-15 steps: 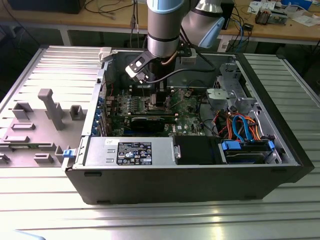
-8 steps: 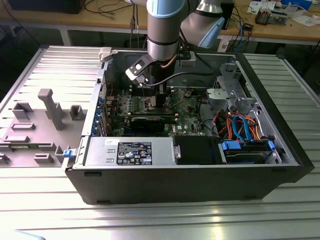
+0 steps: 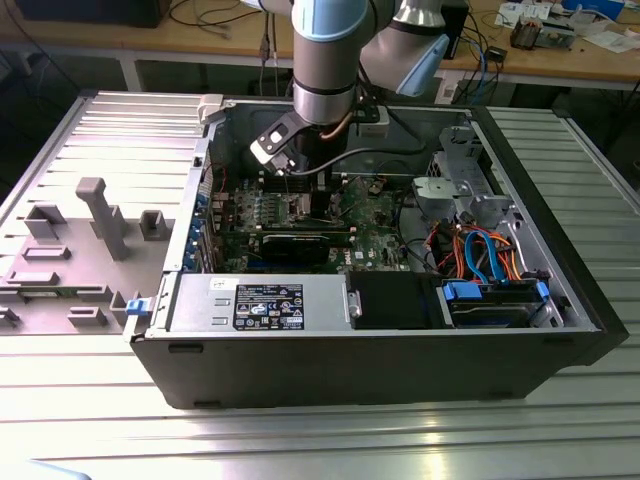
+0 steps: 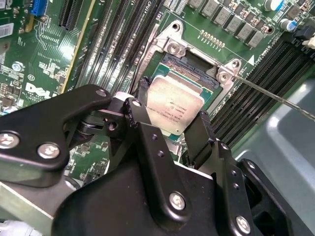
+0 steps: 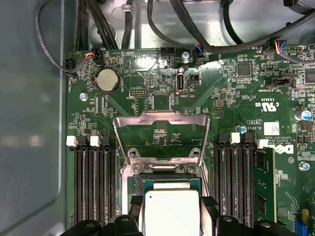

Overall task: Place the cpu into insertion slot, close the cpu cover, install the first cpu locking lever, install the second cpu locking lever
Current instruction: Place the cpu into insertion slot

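Claw [image 4: 172,112] is pinched onto the cpu [image 4: 173,104], with one black finger [image 4: 142,93] on each of two opposite edges, so it's only open as wide as the chip. I've got the chip silver side up, sitting right over the insertion slot [image 5: 170,175]. I honestly can't tell whether it's fully down in the socket or just above it. In the first wrist view the cpu cover [image 5: 160,132] is flipped up and open, standing at the far edge of the slot with green motherboard [image 5: 147,98] showing through its window. Long black memory slots [image 5: 96,182] run along both sides of the socket. In the second wrist view a thin metal rod [image 4: 270,94] sticks out from a corner of the socket. From the exterior view, the arm [image 3: 325,60] reaches straight down into the open computer case [image 3: 380,370].
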`<state>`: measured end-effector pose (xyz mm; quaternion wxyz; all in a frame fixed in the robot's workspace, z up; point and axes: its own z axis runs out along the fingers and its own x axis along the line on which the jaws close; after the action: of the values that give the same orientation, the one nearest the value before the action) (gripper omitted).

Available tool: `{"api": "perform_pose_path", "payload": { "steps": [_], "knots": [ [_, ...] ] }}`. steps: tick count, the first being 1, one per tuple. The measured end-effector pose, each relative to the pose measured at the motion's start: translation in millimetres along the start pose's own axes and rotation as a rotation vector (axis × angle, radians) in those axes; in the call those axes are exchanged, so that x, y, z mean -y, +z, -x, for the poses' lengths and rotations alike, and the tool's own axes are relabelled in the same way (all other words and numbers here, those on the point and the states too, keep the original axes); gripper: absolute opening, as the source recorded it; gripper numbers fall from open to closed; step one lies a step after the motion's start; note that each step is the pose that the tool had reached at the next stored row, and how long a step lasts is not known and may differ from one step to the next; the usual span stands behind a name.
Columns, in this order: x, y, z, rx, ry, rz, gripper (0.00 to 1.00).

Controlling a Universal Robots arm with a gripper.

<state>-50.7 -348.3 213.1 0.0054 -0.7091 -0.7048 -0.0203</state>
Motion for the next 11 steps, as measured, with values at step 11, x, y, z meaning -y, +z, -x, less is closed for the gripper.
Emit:
{"api": "perform_pose_path", "payload": {
  "steps": [11],
  "knots": [
    [0.0,1.6,-12.1,0.0712,-0.002,0.0003,0.55]
  ]
}}
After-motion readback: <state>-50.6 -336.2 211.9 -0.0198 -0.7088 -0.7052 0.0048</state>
